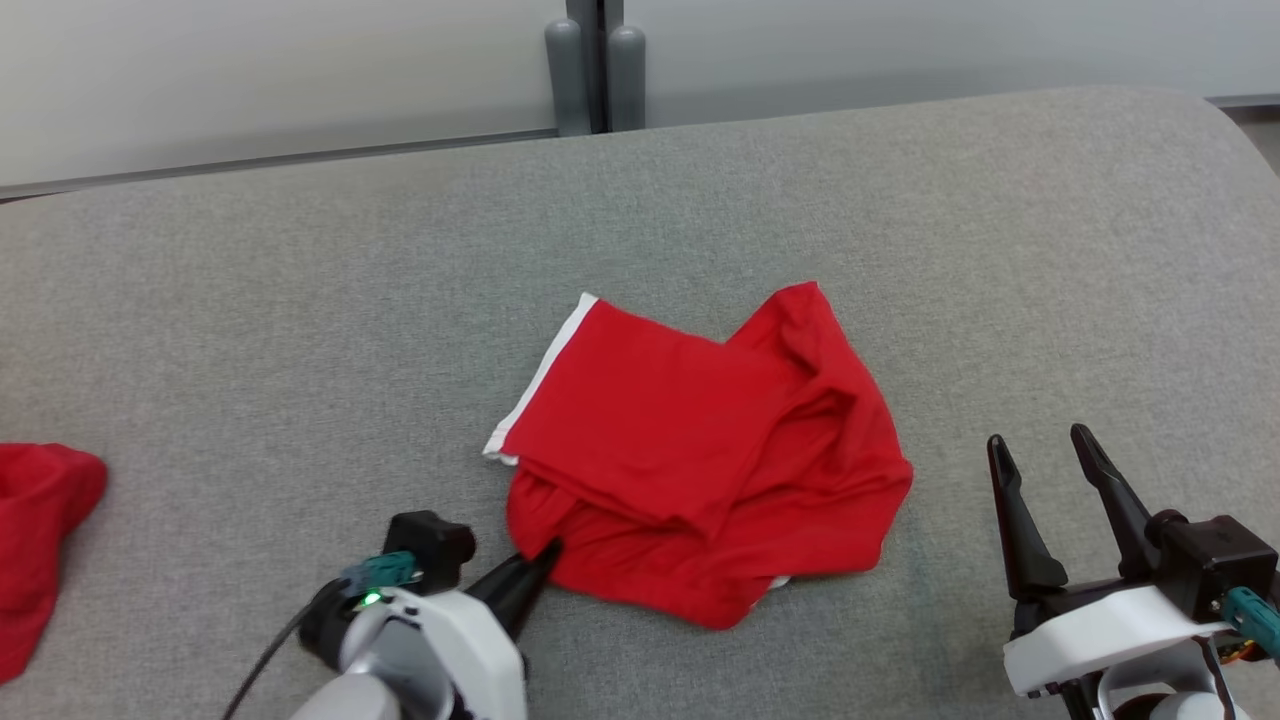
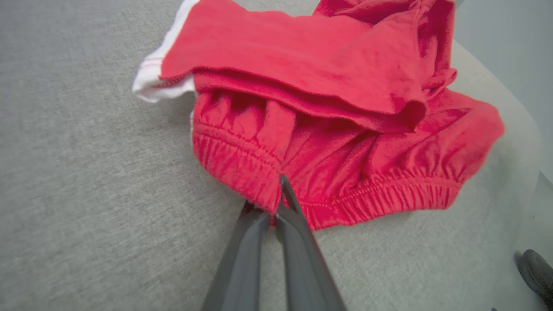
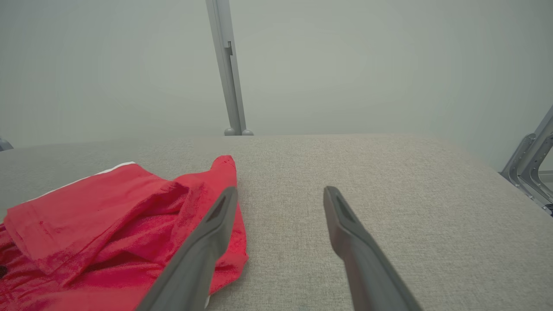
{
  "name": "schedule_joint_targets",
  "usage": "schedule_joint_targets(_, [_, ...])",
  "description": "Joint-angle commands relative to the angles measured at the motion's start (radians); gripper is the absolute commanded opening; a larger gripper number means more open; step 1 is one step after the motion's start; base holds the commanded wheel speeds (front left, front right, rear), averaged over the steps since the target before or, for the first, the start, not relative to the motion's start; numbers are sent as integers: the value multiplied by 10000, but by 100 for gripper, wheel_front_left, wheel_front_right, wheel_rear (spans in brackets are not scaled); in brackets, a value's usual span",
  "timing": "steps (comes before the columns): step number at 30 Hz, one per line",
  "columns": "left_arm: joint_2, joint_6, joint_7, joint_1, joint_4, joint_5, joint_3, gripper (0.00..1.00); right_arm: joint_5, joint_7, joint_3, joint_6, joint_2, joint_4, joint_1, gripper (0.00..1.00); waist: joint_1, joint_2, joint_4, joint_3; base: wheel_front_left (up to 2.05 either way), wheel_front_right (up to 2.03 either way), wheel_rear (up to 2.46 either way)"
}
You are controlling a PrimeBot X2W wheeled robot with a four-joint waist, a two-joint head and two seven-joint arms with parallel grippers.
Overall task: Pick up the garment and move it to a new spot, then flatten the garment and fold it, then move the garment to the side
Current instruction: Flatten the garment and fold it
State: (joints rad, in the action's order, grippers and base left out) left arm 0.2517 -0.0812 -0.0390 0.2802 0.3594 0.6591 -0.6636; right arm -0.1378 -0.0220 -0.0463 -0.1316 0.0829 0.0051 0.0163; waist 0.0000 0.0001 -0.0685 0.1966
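The garment [image 1: 700, 450] is a pair of red shorts with a white side stripe, lying crumpled in the middle of the grey padded table [image 1: 300, 300]. My left gripper [image 1: 545, 555] is at its near left corner, shut on the gathered elastic waistband [image 2: 259, 172]; in the left wrist view the two fingers [image 2: 293, 224] pinch the red hem between their tips. My right gripper [image 1: 1045, 445] hovers open to the right of the garment [image 3: 108, 229], its fingers [image 3: 341, 216] spread wide with nothing between them.
Another red cloth [image 1: 35, 540] lies at the table's left edge. Grey posts [image 1: 595, 65] stand behind the table's far edge against a pale wall. Metal framing [image 3: 529, 160] shows beyond the table's right end.
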Motion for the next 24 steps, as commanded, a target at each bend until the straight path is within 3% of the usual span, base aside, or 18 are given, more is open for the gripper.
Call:
schedule_joint_targets(1, [422,173,-242,-221,-399,-69,83,0,-64,-60,26,17,-7,23,-111,100,0,-1,109,-128,0,0,0])
schedule_joint_targets(7, [2183,820,-1416,-1010,-2179,-104,460,0,-98,-90,102,17,-58,138,-201,100,0,-1,200,-360,0,0,0])
schedule_joint_targets(11, [2790,1107,-1831,-1371,-2937,-22,629,0,-92,-61,158,17,-72,115,-247,100,0,-1,213,-438,0,0,0])
schedule_joint_targets(12, [2794,1221,-1708,-1386,-3075,-39,732,53,-84,-44,171,17,-74,86,-261,100,0,-1,223,-446,0,0,0])
schedule_joint_targets(13, [2729,1293,-1621,-1458,-3134,-9,759,100,-61,-33,189,17,-73,65,-283,100,0,-1,237,-460,0,0,0])
schedule_joint_targets(24, [1598,2735,1289,-1674,-2880,-516,1776,100,72,296,154,17,53,-191,-414,100,0,-1,430,-900,0,0,0])
